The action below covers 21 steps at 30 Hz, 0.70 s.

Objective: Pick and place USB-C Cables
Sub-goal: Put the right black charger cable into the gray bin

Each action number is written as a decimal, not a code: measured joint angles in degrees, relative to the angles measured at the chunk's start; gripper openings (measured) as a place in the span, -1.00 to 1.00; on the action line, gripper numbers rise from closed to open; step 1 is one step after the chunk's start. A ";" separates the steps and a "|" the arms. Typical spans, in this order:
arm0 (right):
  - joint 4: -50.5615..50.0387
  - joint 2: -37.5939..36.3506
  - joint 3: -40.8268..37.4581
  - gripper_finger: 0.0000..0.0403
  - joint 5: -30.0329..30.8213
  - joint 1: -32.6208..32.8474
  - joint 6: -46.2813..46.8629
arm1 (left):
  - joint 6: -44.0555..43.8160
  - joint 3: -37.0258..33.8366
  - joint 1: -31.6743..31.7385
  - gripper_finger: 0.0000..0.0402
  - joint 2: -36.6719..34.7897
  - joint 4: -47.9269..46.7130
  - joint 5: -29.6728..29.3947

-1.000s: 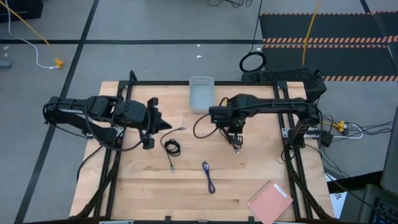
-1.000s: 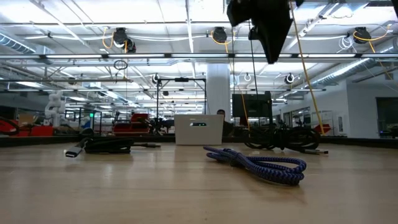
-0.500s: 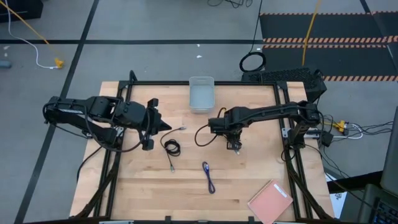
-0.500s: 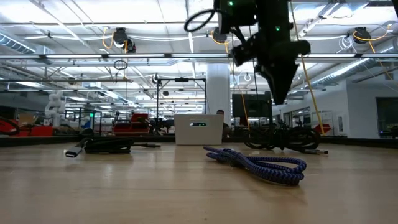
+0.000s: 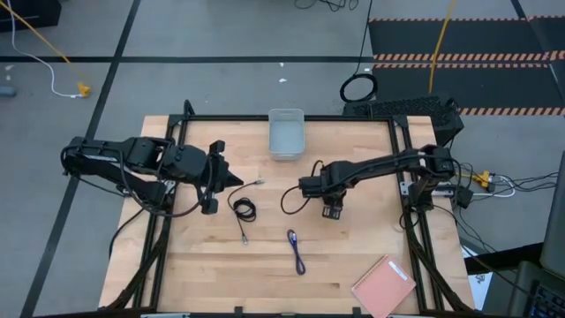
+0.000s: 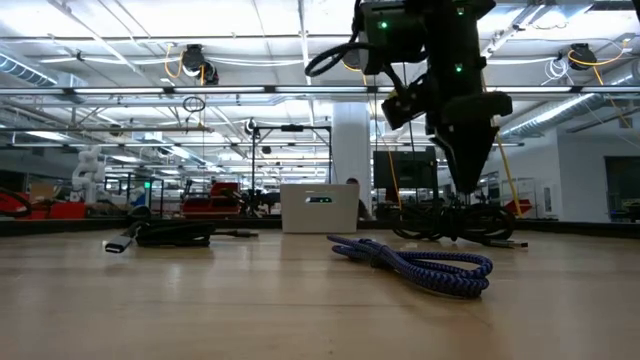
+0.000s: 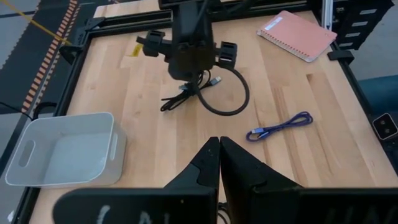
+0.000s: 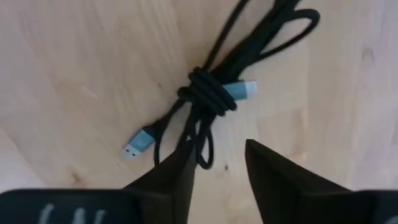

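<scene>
A bundled black cable [image 8: 211, 93] with silver plug ends lies flat on the wood, right under my right gripper [image 8: 217, 165]. That gripper is open and points down. In the low view its fingertips [image 6: 468, 186] hang just above this cable [image 6: 455, 222] without touching it. A second black cable [image 5: 244, 210] lies loosely coiled at mid-table, and the blue-purple cable [image 5: 296, 250] lies nearer the near edge. My left gripper [image 5: 237, 179] is shut and hovers left of the coiled cable.
A white bin [image 5: 285, 134] sits at the far edge of the table. A pink notebook [image 5: 384, 284] lies at the near right corner. The right arm's own wiring loop [image 5: 287, 199] hangs beside its wrist. Bare wood lies between the cables.
My right gripper has come down from high above the table to just over the bundled black cable, shifting a little toward the near edge. The cables have not moved.
</scene>
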 joint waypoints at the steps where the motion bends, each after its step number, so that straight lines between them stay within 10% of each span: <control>1: 0.57 0.00 -0.11 -0.25 0.00 0.31 0.03 | 0.00 0.00 0.00 -0.92 0.00 0.00 0.00; 21: 4.58 -0.04 -1.52 0.03 4.66 2.96 6.09 | 0.00 0.00 0.00 -0.92 0.00 0.00 0.00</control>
